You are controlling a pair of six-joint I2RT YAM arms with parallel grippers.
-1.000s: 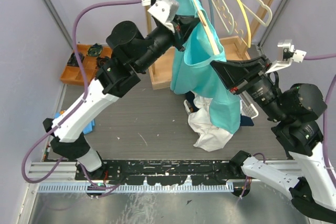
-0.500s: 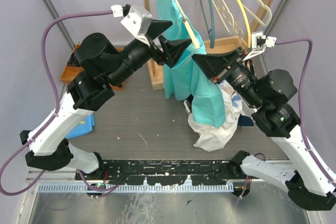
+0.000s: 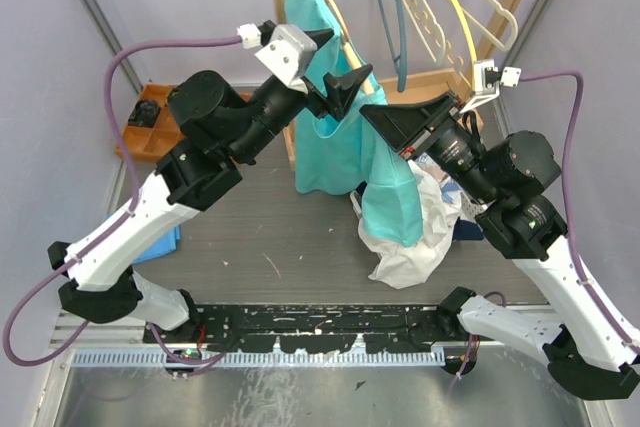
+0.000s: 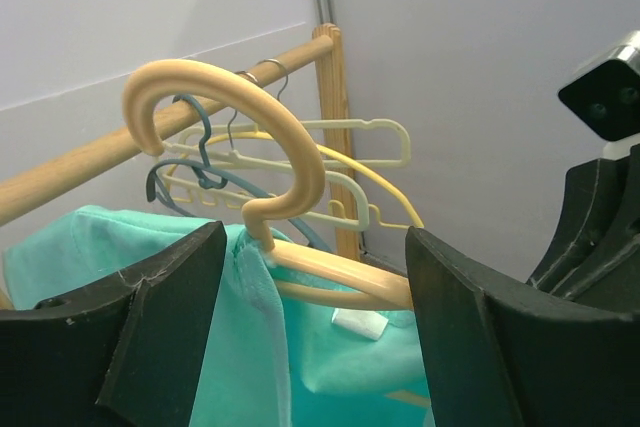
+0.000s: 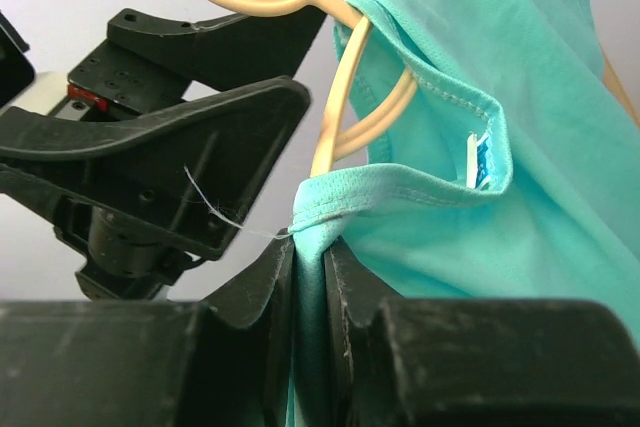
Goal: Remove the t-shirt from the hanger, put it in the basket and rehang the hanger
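near the wooden rail [image 4: 60,175]: t-shirt on its hanger

the teal t-shirt [image 3: 335,147] drapes over a cream hanger [image 4: 205,77], held up between the two arms. the right gripper [image 5: 312,247] pinches a fold of the collar tight. the left gripper [image 4: 315,237] stands wide, its fingers either side of the hanger's neck. white cloth [image 3: 405,247] lies on the table [image 3: 260,217] beneath.

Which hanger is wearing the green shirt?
The thick peach hanger with the big round hook. The shirt hangs on it, while the thin hangers on the wooden rod are bare.
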